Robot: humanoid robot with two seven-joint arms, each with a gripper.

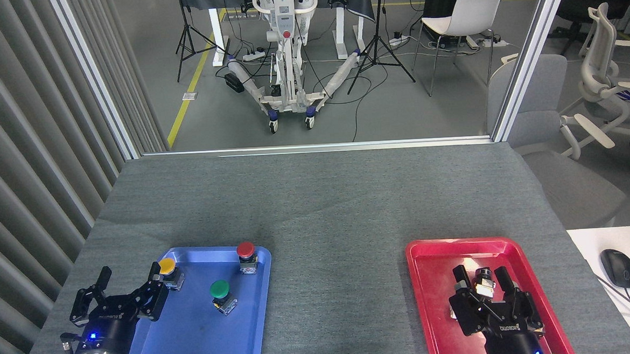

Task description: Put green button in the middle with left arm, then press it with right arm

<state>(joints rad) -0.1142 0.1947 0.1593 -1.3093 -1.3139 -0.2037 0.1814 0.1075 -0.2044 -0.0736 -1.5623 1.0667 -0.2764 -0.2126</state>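
The green button (220,291) stands upright in the blue tray (194,340), near the tray's centre, with its dark-green cap on a small silver base. My left gripper (130,277) hovers over the tray's left edge, to the left of the green button and apart from it, its fingers spread open and empty. One fingertip is close beside the yellow button (167,268). The middle (337,289), the grey table surface between the two trays, is bare. My right gripper (482,277) hangs open over the red tray (426,284), with a small silver-and-black part showing between its fingers.
A red-capped button (246,252) stands at the blue tray's far right corner. A white desk with a computer mouse (618,268) adjoins the table at the right. A ribbed wall runs along the left, and a glass partition frame lies behind the table's far edge.
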